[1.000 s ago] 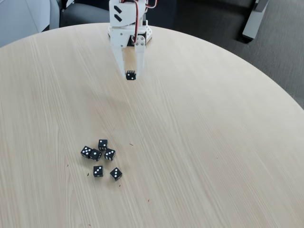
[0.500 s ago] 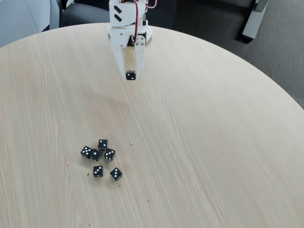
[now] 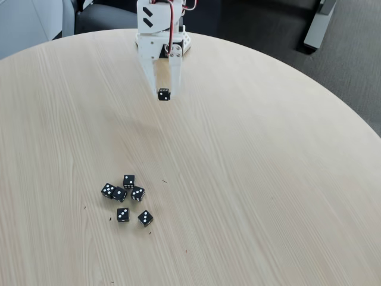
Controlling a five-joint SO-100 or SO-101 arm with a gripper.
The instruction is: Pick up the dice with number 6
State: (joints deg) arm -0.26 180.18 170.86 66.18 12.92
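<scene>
Pale wood-grain fills most of the fixed view: a large round bench [image 3: 250,179] seen from above and in front, with dark carpet beyond its far edge and part of a grey chair at the top left.

At the far side of the bench stands a white robot arm [image 3: 159,27], red wires looping at its top. Its claw [image 3: 163,93] points downward toward the viewer, the two white fingers [image 3: 175,71] closed in on a small black die [image 3: 163,93] gripped at their tips. That die shows a crowded face of white pips (too small to count surely) and hangs above the wood, with a faint shadow on the bench below and to the left of it.

Well apart from the claw, nearer the viewer and toward the left, six more black dice [image 3: 126,201] lie in a loose cluster on the bench — four close together, several of them touching, and two just below them, slightly apart. Their upper faces show few pips, mostly two or three. Some tiny dark specks dot the wood around the cluster.
</scene>
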